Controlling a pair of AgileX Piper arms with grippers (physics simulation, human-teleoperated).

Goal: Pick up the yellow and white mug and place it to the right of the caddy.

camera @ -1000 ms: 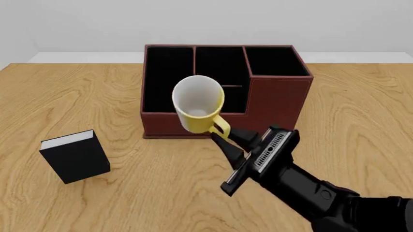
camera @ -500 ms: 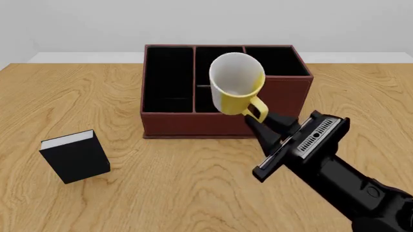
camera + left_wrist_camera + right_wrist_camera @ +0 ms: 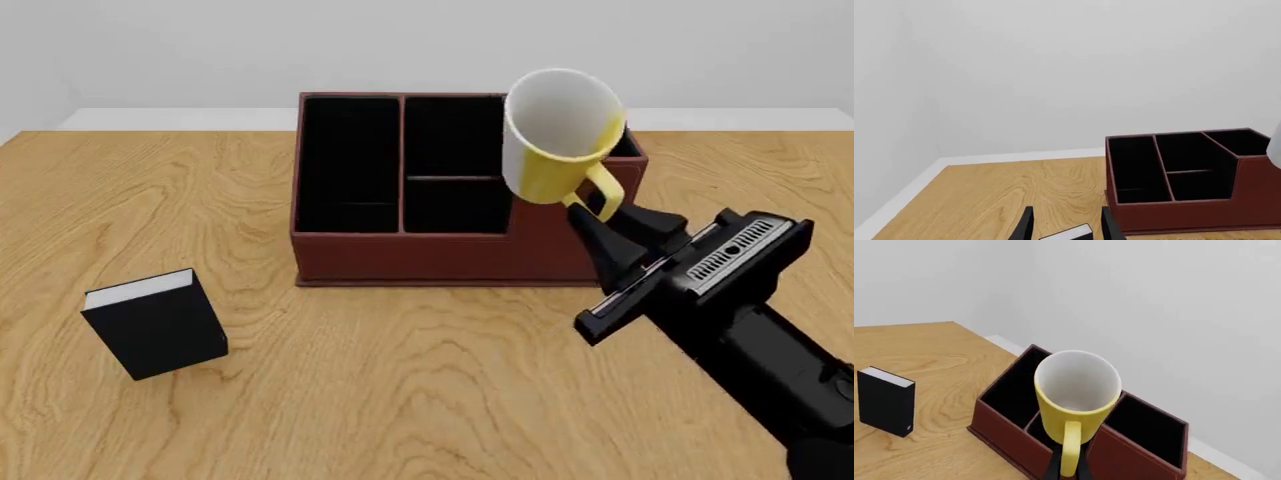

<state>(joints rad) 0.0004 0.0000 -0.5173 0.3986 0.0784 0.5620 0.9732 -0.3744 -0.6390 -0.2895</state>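
Looking along the left arm's fingers, the left gripper (image 3: 1064,227) stands with its jaws apart, nothing clamped between them; only the white-paged top of the black book (image 3: 1067,233) peeks up in the gap. Beyond sits the caddy (image 3: 1187,210) on the wooden worktop (image 3: 1001,195).

From the front, the right gripper (image 3: 597,222) holds the yellow and white mug (image 3: 561,140) by its loop handle, jaws closed on it. The mug hangs in the air, tipped so its white inside faces the camera, in front of the caddy's right-hand section. The book stands on the worktop well left of the caddy.

Along the right arm, the handle runs down between the fingers (image 3: 1053,469), with the mug above the caddy's compartments.
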